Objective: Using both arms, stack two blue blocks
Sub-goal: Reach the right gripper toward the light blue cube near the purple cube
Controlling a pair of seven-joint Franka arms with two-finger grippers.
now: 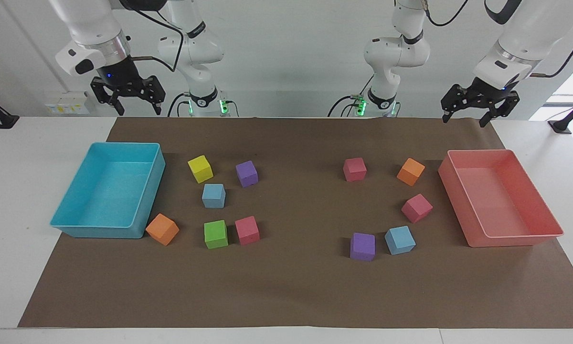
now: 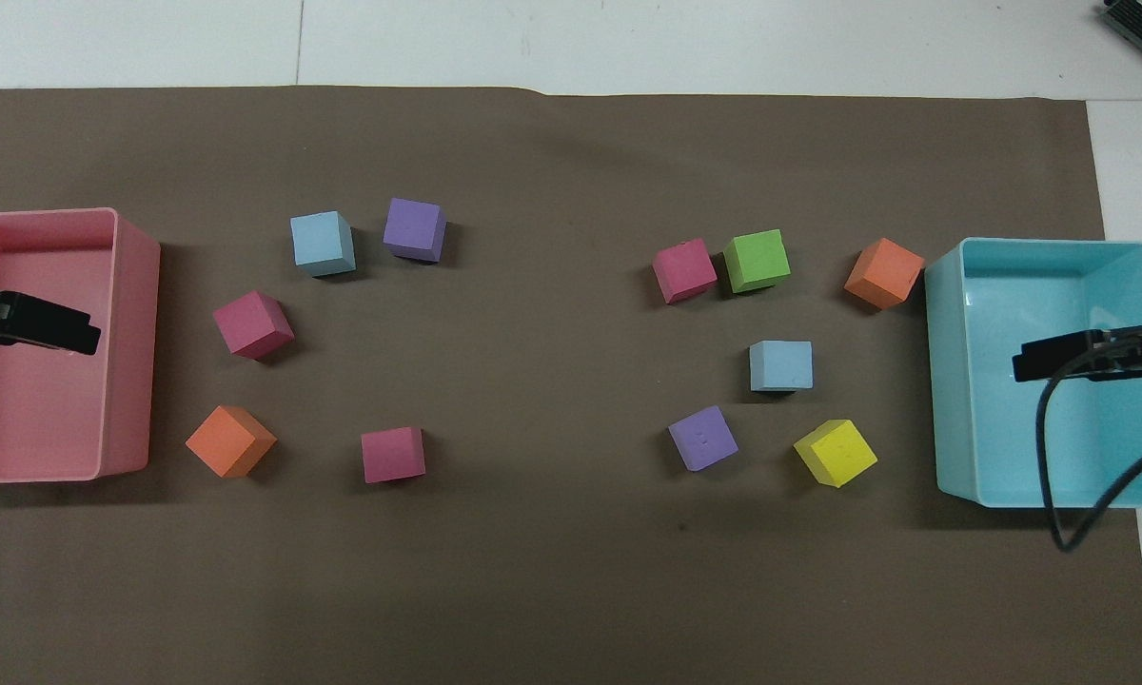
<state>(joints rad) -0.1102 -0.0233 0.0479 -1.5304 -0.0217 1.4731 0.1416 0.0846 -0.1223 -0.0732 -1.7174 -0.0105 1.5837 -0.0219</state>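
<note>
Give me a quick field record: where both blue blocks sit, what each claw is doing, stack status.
blue block A: on the mat between the yellow cube and green cube, toward the right arm's end
blue block B: beside the purple cube, toward the left arm's end
right claw: open, empty, raised
left claw: open, empty, raised
stack: not started, both blocks apart on the mat

pink tray (image 2: 133, 285) cut off, hands partly out of frame
</note>
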